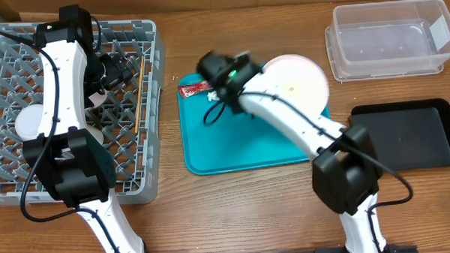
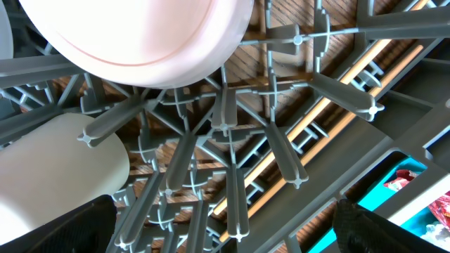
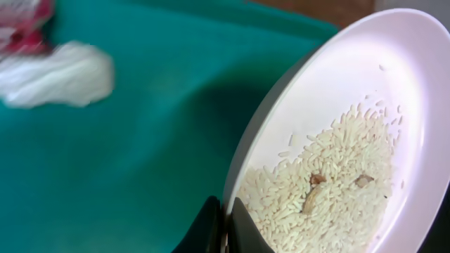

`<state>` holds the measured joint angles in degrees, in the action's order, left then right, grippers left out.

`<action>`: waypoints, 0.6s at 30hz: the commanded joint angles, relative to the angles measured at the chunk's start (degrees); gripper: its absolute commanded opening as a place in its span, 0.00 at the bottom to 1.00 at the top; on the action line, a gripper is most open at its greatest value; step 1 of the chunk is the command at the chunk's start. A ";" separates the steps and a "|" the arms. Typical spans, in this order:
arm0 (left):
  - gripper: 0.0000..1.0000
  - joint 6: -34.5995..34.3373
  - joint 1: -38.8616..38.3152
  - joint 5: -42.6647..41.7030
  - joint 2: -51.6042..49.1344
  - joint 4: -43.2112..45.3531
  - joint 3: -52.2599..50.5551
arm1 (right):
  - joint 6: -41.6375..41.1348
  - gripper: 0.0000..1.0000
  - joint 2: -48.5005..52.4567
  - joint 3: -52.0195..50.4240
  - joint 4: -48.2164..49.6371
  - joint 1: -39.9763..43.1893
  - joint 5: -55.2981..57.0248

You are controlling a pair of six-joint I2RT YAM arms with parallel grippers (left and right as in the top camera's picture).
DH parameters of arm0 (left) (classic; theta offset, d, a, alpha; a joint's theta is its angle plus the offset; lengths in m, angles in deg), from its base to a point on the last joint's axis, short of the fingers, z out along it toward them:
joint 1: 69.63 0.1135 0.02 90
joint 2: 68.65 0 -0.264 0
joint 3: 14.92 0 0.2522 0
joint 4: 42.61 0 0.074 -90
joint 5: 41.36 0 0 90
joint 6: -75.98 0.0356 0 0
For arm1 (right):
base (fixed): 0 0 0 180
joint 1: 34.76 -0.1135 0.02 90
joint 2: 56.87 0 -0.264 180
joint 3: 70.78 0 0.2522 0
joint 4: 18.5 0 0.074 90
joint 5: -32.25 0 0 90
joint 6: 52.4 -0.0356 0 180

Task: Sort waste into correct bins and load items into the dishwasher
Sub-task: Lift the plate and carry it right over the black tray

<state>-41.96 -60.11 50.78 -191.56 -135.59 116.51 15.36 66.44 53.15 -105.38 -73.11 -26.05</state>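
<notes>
A grey dish rack fills the view, with the wooden surface showing through its lattice. A round white plate sits at top left, above a small white cup. A wooden chopstick runs diagonally at right. Dark fingers stand wide apart in the bottom corners. A teal tray and red wrapper show at lower right.

The dish rack is matt grey moulded plastic, the plate glossy smooth white. The table shows grained wood; the tub is clear plastic.
</notes>
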 commanded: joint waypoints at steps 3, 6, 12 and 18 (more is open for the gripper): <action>1.00 0.92 0.20 -0.24 -0.57 0.11 -0.31 | -0.55 0.04 -2.25 4.70 -1.57 7.56 0.66; 1.00 0.92 0.20 -0.24 -0.57 0.11 -0.31 | -0.57 0.04 -3.87 5.05 -1.70 12.33 -0.68; 1.00 0.92 0.20 -0.24 -0.57 0.09 -0.31 | -0.52 0.04 -7.37 5.05 -1.53 23.19 -7.82; 1.00 0.92 0.20 -0.24 -0.57 0.11 -0.31 | -0.52 0.04 -10.21 5.05 -1.03 33.70 -13.09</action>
<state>-41.96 -60.11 50.80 -191.56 -135.59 116.51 15.14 60.34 56.21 -106.78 -42.46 -35.86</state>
